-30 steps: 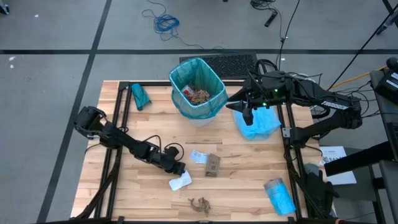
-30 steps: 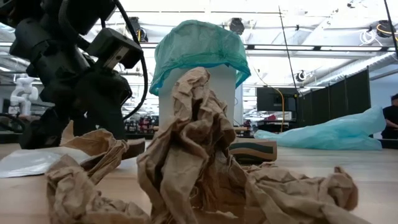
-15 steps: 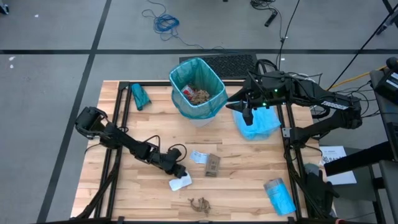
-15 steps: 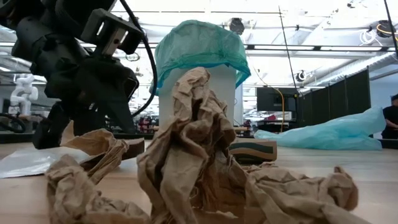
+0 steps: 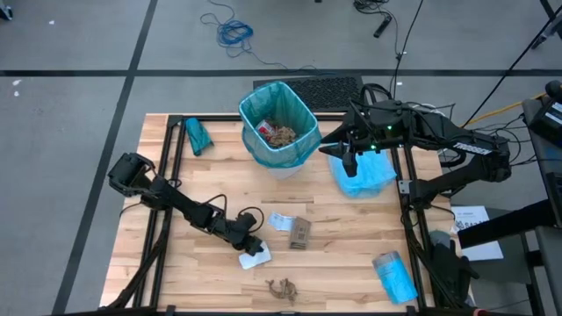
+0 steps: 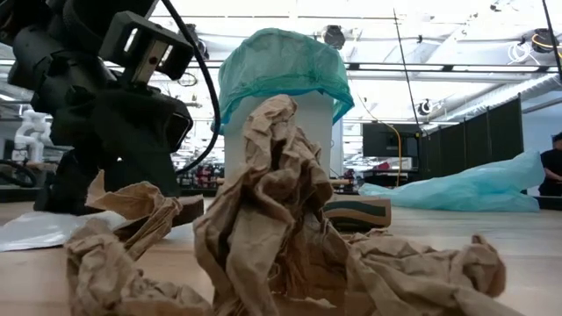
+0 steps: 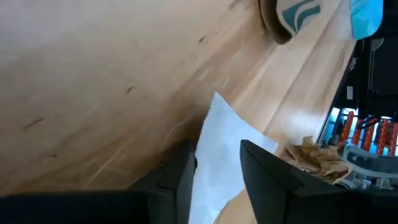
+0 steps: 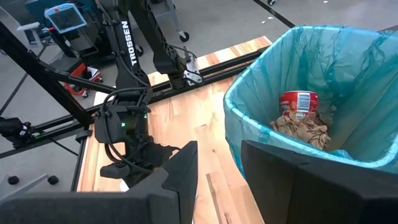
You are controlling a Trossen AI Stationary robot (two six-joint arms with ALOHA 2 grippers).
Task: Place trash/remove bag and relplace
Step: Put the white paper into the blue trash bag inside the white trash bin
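Note:
A bin lined with a teal bag (image 5: 279, 127) stands at the table's far middle. Inside it lie brown paper wads (image 8: 301, 127) and a red-and-white can (image 8: 297, 102). A white packet (image 5: 257, 258) lies flat on the wood near the front. My left gripper (image 5: 252, 247) is low over the packet's edge, fingers apart, with the packet (image 7: 227, 134) running between them. A crumpled brown wad (image 5: 283, 286) lies at the near edge. My right gripper (image 5: 349, 162) hangs open high beside the bin, above a pale blue bag (image 5: 367, 174) lying on the table. My left gripper comes at the white packet slanting down from the table's left side. The packet's edge (image 7: 208, 140) lies between its two fingers and the packet rests flat on the table. I cannot tell whether the fingers touch it.
A small brown box (image 5: 300, 233) and a white scrap (image 5: 279, 220) lie just right of the left gripper. A rolled teal bag (image 5: 198, 136) lies at the far left and a blue bundle (image 5: 393, 274) at the near right. Black frame rails (image 5: 167, 175) run along both table sides.
My left gripper has rolled its wrist a little and tipped slightly down over the white packet. The packet and the other things have stayed where they were.

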